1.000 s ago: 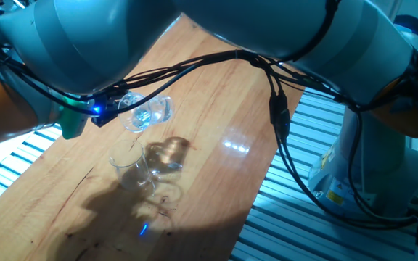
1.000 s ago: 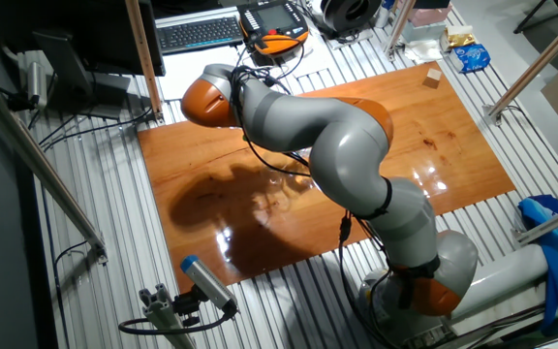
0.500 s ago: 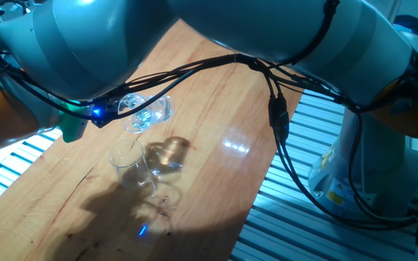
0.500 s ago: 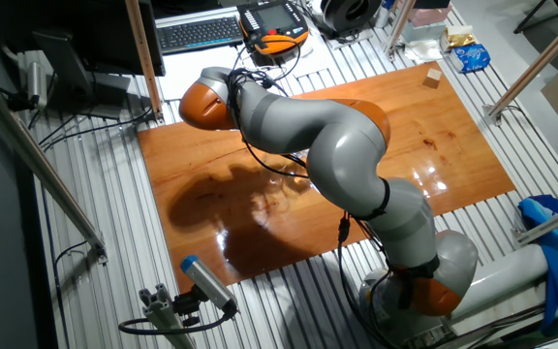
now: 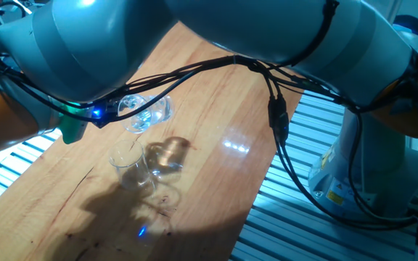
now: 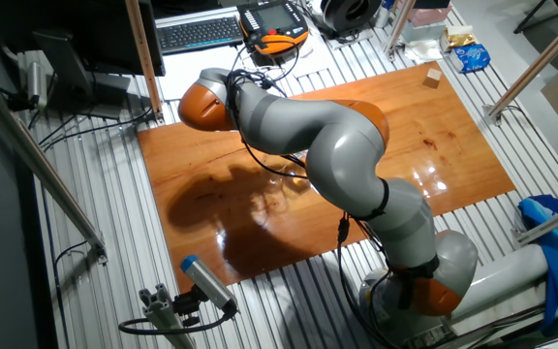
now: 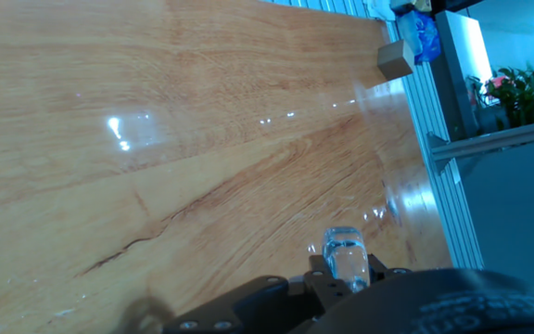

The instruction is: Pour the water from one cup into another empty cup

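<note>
In one fixed view the clear glass mug [image 5: 148, 110] hangs tilted on its side above the wooden table [image 5: 216, 109], with a little clear water [image 5: 153, 114] glinting inside. My gripper [image 5: 128, 106] is shut on the mug and is mostly hidden under the arm. The handleless clear tumbler [image 5: 130, 164] stands upright just below and in front of the mug's mouth. In the hand view the mug [image 7: 345, 259] shows between my fingers [image 7: 319, 278] at the bottom edge. In the other fixed view the arm [image 6: 327, 136] hides most of both cups.
A small wooden block [image 7: 395, 58] lies at the table's far corner, and it also shows in the other fixed view [image 6: 434, 78]. A blue bag [image 6: 472, 58] lies beyond it. Black cables [image 5: 278, 116] hang from the arm over the table's edge.
The hand has not moved, and the mug hangs in the same place with the same tilt. The tumbler has not moved.
</note>
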